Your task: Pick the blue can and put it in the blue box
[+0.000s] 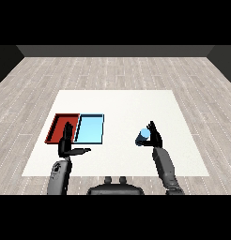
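Grasping looks like the step in hand: the right hand (pixel 155 137) has its fingers still open beside the blue can (pixel 143 136), which appears to sit on the white worktop (pixel 117 101) on its right side, well apart from both trays. The can seems tilted, its pale top turned toward the view. The next move, as I judge it, calls for closing the right hand's fingers round the can, then lifting it and carrying it leftward across the worktop to a point over the light blue tray (pixel 90 129), which lies touching the red tray (pixel 58 126), and lowering it inside before releasing. The left hand (pixel 67 146) hovers by the near edge of the trays, fingers straight and thumb spread, holding nothing. Whether the can is fully lifted clear of the worktop is hard to tell; the hand hides its far side.
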Robot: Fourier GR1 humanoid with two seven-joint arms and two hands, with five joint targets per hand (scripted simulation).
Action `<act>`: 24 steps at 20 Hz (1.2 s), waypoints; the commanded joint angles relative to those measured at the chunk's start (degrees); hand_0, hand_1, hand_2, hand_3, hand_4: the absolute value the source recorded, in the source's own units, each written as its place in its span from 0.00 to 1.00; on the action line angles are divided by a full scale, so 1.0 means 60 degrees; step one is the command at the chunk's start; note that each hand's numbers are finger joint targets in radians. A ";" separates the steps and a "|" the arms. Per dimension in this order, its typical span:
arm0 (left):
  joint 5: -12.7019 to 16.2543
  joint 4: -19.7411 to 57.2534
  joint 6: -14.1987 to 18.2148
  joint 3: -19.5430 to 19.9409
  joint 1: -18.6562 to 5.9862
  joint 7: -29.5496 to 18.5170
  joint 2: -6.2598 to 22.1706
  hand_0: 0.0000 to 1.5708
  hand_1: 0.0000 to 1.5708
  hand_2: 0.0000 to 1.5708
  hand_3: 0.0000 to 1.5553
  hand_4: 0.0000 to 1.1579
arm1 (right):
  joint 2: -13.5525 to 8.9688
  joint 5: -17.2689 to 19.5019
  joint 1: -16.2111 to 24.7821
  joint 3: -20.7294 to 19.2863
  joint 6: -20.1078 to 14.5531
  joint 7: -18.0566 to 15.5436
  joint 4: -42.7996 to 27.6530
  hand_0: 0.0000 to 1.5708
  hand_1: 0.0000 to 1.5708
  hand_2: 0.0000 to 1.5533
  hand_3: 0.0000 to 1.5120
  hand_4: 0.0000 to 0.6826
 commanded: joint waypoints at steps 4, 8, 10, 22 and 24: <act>-0.0050 0.0646 -0.0042 0.0165 -0.0337 -0.0221 0.0075 0.00 0.00 0.00 0.00 0.00 | 0.0142 -0.0200 -0.0198 0.0243 -0.0183 0.0443 -0.0330 0.00 0.00 0.00 0.00 0.00; -0.0072 -0.0053 0.0123 -0.0025 0.0319 -0.0453 -0.0200 0.00 0.00 0.00 0.00 0.00 | 0.0249 -0.0283 0.0279 0.0425 -0.0284 0.0743 -0.0971 0.00 0.00 0.00 0.00 0.00; 0.0067 -0.0273 -0.0276 -0.0155 0.0799 -0.0507 -0.0108 0.00 0.00 0.00 0.00 0.00 | 0.0266 -0.0292 -0.0751 0.0162 -0.0192 0.0284 0.0671 0.00 0.00 0.00 0.00 0.00; 0.0367 0.0809 -0.0436 0.0306 -0.0369 -0.0519 0.0121 0.00 0.00 0.00 0.00 0.00 | 0.0751 0.0282 -0.0732 0.0860 -0.2434 -0.0028 0.1017 0.88 0.88 0.90 0.92 0.61; 0.0268 -0.0236 -0.0066 0.0080 -0.0165 0.0376 -0.0058 0.00 0.00 0.00 0.00 0.00 | 0.0206 0.0297 -0.0548 0.0422 -0.2037 0.0596 0.0586 0.93 0.93 0.94 0.96 0.79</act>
